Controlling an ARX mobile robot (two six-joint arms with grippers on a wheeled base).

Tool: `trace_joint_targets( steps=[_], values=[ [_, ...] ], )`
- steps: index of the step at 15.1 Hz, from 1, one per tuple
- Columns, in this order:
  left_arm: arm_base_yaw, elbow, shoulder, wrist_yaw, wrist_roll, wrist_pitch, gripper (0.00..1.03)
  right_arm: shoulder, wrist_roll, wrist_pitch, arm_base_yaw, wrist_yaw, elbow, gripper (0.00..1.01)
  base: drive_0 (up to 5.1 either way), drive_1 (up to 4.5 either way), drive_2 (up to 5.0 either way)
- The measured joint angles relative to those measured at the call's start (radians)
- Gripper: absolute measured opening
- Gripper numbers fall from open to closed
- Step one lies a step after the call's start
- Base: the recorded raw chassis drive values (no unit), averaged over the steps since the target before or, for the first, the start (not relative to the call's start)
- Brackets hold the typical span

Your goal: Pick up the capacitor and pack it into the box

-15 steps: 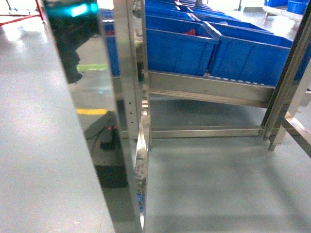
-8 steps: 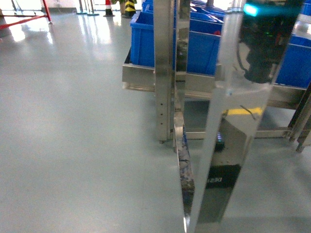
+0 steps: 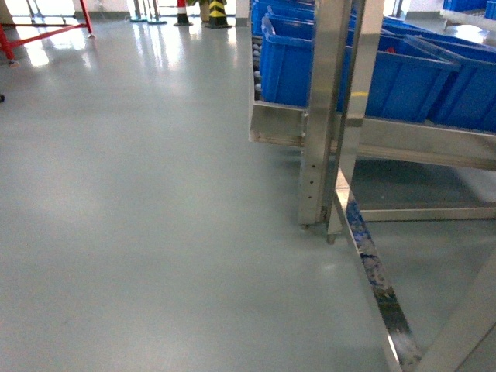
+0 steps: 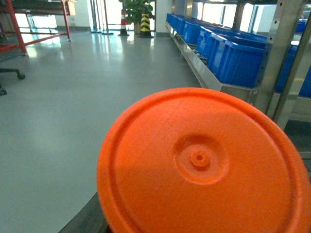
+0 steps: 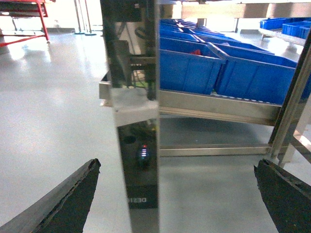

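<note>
An orange round capacitor (image 4: 201, 162), with a raised rim and a small hub in its middle, fills the lower part of the left wrist view. It hangs above the floor right in front of the left gripper and hides the fingers, apart from a dark edge at the lower left. The right gripper (image 5: 176, 167) is open. Its two dark fingertips (image 5: 90, 170) stand far apart with only floor and a mirror-like steel post (image 5: 136, 97) beyond them. The box is out of view. Neither gripper shows in the head view.
A steel rack (image 3: 322, 116) holding blue bins (image 3: 291, 62) stands at the right, with a low steel rail (image 3: 372, 271) running along the floor. Grey floor stretches to the left. A red frame (image 3: 46, 31) and striped cones (image 3: 217, 9) stand far back.
The head view has swung: the rack post has shifted from left of centre to the right, and the mirror-like panel has gone, with more floor now at the left.
</note>
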Motion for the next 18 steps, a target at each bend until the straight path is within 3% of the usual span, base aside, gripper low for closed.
trace_joint_targets(
  steps=[18],
  values=[
    [0.0, 0.0, 0.0, 0.0, 0.0, 0.002, 0.44, 0.0, 0.0, 0.004, 0.0, 0.0, 0.0, 0.98, -5.0, 2.46, 2.5]
  ],
)
